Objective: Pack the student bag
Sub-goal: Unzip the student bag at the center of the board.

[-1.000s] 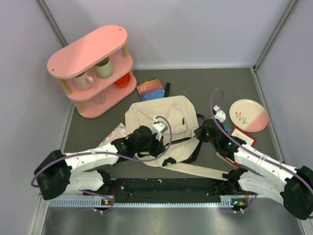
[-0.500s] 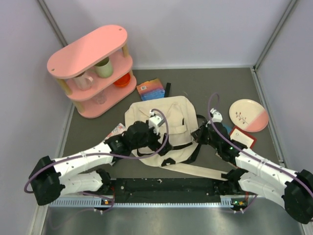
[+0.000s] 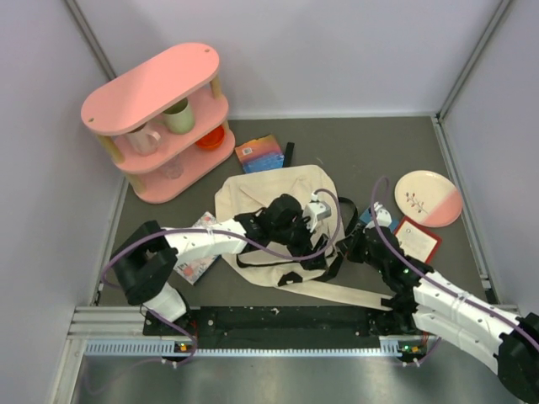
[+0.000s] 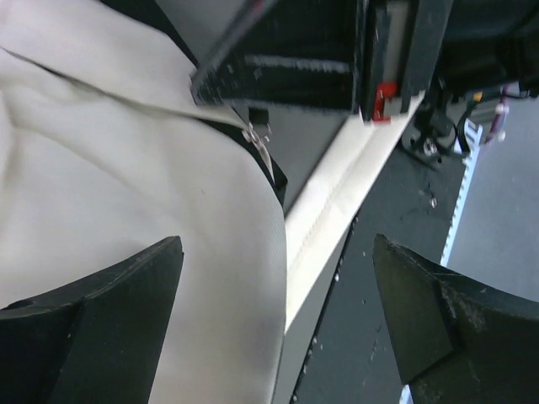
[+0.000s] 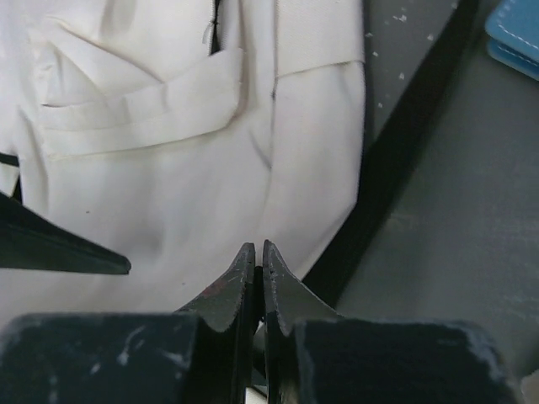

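Note:
The student bag (image 3: 261, 189), a cream canvas backpack with black trim, lies flat in the middle of the table. My left arm reaches across it from the left. My left gripper (image 3: 324, 251) hangs open over the bag's near right corner. In the left wrist view the left gripper (image 4: 278, 328) has cream canvas (image 4: 126, 185) and a long cream strap (image 4: 337, 202) showing between its wide-apart fingers, gripping nothing. My right gripper (image 3: 354, 244) sits at the bag's right edge. In the right wrist view the right gripper (image 5: 258, 252) is shut, its tips at the bag's right edge beside a black strap (image 5: 396, 160).
A pink shelf (image 3: 160, 118) holding cups stands at the back left. A colourful book (image 3: 259, 153) lies behind the bag. A pink-and-white plate (image 3: 428, 198) and a red-framed card (image 3: 418, 237) lie at the right, a patterned booklet (image 3: 195, 252) at the left, a blue item (image 5: 515, 34) by the right gripper.
My left gripper has opened and its arm has swung right across the bag to the near right corner. My right arm has drawn back towards the near edge, still shut.

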Robot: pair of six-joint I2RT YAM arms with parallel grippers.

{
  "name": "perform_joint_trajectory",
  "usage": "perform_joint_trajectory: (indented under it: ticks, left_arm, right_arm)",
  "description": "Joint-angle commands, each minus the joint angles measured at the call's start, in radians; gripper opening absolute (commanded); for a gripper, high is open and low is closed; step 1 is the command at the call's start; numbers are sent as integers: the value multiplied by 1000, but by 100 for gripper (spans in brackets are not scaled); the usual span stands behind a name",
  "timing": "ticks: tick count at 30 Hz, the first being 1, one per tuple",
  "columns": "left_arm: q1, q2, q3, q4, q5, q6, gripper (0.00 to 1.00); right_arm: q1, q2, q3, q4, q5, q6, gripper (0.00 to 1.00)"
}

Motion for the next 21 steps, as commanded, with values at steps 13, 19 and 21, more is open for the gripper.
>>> perform_joint_trajectory:
  ticks: [13, 19, 21]
  left_arm:
    - [-64, 96, -88, 85, -30, -63, 10]
    - [-77, 33, -195, 162, -123, -131, 0]
    - [-81, 6, -232, 185, -160, -137, 0]
  right_arm:
    - [-7, 75, 22, 80, 24, 66, 0]
    - [-13, 185, 95, 111, 45, 40, 0]
    - [-17, 213, 128, 119, 62, 33, 0]
